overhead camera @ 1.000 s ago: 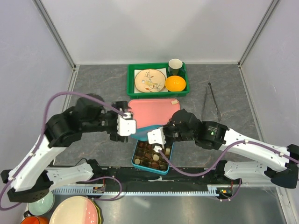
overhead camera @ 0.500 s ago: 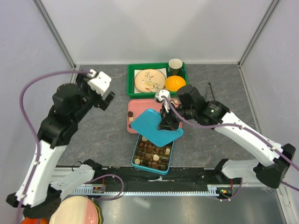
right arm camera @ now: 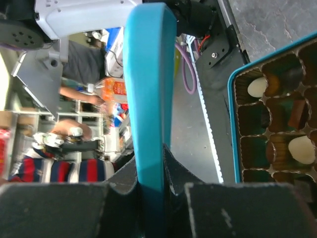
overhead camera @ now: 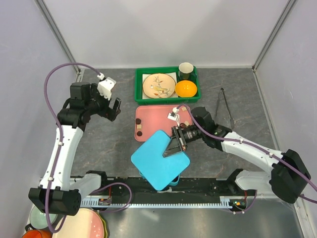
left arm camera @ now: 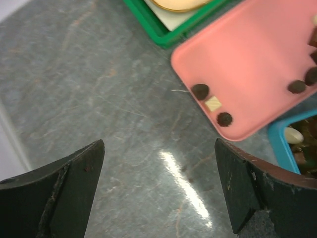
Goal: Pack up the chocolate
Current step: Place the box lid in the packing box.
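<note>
Looking down from above, the view showed a grey marbled table with two arms reaching over it. At the left, the left gripper hung above bare table, its claws spread wide apart and holding nothing. Just right of it lay a pink tray. A few loose chocolate pieces rested near the tray's left edge: in the left wrist view, two dark round ones with a cream square between them, and more dark ones farther along the tray. Behind the tray stood a green bin containing a patterned plate, an orange bowl and a dark cup.

In front of the tray, at the near edge of the table, a blue lid was held at a tilt above a teal box, hiding nearly all of the box from overhead. The right gripper was clamped on the lid's right edge, its claws pressed against both faces. The right wrist view showed the lid edge-on and not seated, and beside it the open box with dark and cream pieces sitting in separate compartments. Well to the right, a pair of metal tongs lay on the table.
</note>
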`<move>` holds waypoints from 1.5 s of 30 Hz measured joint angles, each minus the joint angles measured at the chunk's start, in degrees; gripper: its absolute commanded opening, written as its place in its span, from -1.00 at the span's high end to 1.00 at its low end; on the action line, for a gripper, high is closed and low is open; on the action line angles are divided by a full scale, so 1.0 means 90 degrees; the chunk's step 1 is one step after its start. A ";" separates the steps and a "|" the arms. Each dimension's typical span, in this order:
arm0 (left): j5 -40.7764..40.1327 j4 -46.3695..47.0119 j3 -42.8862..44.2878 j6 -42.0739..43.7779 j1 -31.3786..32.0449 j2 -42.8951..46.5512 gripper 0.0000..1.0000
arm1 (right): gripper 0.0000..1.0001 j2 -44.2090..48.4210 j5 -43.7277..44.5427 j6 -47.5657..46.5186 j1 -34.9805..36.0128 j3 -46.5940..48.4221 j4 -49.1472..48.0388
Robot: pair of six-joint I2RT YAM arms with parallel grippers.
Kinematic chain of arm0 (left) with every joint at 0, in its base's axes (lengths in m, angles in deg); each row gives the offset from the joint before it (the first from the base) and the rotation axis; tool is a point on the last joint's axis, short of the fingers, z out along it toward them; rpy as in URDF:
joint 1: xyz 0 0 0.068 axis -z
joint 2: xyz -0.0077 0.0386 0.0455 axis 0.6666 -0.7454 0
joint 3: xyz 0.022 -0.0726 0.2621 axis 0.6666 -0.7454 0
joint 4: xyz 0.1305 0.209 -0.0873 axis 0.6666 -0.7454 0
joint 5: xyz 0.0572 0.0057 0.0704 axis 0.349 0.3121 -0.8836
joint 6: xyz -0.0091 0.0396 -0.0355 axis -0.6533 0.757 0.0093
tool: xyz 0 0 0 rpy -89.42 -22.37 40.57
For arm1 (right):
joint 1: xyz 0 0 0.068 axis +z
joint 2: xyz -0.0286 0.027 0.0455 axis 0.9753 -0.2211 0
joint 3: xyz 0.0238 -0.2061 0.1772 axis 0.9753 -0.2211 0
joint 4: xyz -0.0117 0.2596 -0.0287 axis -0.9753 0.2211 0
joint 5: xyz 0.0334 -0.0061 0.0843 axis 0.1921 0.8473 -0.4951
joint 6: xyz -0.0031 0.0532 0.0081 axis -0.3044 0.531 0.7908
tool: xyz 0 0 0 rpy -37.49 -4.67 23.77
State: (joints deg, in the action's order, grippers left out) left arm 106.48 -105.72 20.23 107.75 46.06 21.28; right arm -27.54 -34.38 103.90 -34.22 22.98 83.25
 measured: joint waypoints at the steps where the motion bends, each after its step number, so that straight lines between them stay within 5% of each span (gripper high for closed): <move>1: 0.0153 -0.0007 -0.0119 0.0000 0.0000 0.0024 -0.99 | 1.00 -0.0012 -0.0063 0.0369 -0.0056 -0.0321 -0.0522; 7: 0.0644 -0.0039 -0.0486 0.0000 0.0000 0.0046 -0.99 | 1.00 -0.0551 -0.0233 0.1355 -0.0279 -0.1134 -0.2212; 16: 0.1013 -0.0051 -0.0597 0.0000 0.0000 0.0090 -0.99 | 0.98 -0.1314 -0.0036 -0.0389 -0.0391 -0.0712 -0.0845; 29: 0.1394 -0.0129 -0.0707 0.0002 0.0000 0.0197 -0.99 | 0.21 -0.1814 0.0651 -0.1438 -0.0648 -0.0134 0.0476; 43: 0.1605 -0.0325 -0.0828 0.0019 0.0000 0.0454 -0.99 | -0.15 -0.1936 0.1474 -0.2062 -0.1013 0.0136 0.1528; 45: 0.1610 -0.0345 -0.0865 0.0036 0.0000 0.0483 -0.99 | -0.42 -0.1936 0.1579 -0.2118 -0.1039 0.0141 0.1651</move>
State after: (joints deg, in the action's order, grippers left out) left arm 120.98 -108.82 12.45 108.08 46.06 25.62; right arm -44.96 -20.17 84.84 -43.58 24.25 98.12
